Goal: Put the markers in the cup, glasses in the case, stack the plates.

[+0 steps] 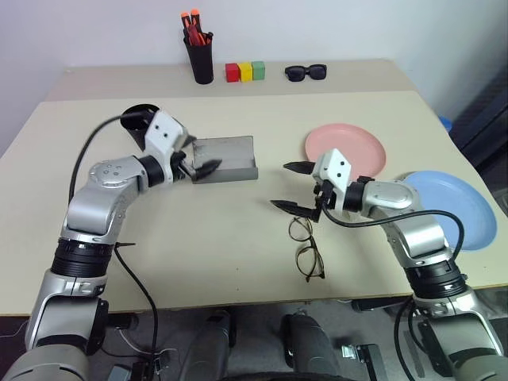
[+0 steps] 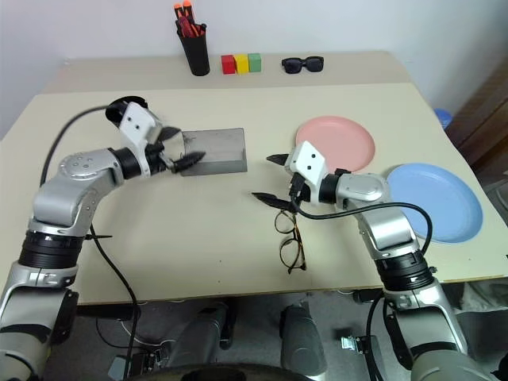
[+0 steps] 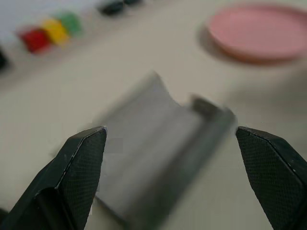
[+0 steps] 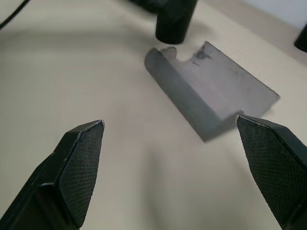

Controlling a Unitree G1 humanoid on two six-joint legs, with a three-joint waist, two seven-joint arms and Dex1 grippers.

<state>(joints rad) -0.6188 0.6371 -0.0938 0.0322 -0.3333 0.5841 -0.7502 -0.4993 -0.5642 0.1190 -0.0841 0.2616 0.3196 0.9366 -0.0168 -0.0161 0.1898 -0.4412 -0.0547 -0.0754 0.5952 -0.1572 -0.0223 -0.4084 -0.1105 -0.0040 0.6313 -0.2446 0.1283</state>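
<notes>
We are holding left end effector [image 1: 200, 165] with fingers apart, empty, over left end of open grey felt glasses case [image 1: 230, 157] lying mid-worktop [image 1: 238, 262]. We are hovering right end effector [image 1: 292, 187], fingers spread wide, empty, just beyond thin wire-framed round-lens glasses [image 1: 306, 247] lying near edge. Salmon pink round plate [image 1: 349, 145] sitting right of case; light blue round plate [image 1: 456, 205] lying farther right, apart.

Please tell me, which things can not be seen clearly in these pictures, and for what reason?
- Cup: left eye view, mostly hidden behind the left gripper and wrist; what it holds cannot be told.
- Case: left wrist view, blurred; its inside is unclear.
- Glasses: left eye view, top lens partly behind the right gripper.
- Blue plate: left eye view, near side covered by the right arm.
</notes>
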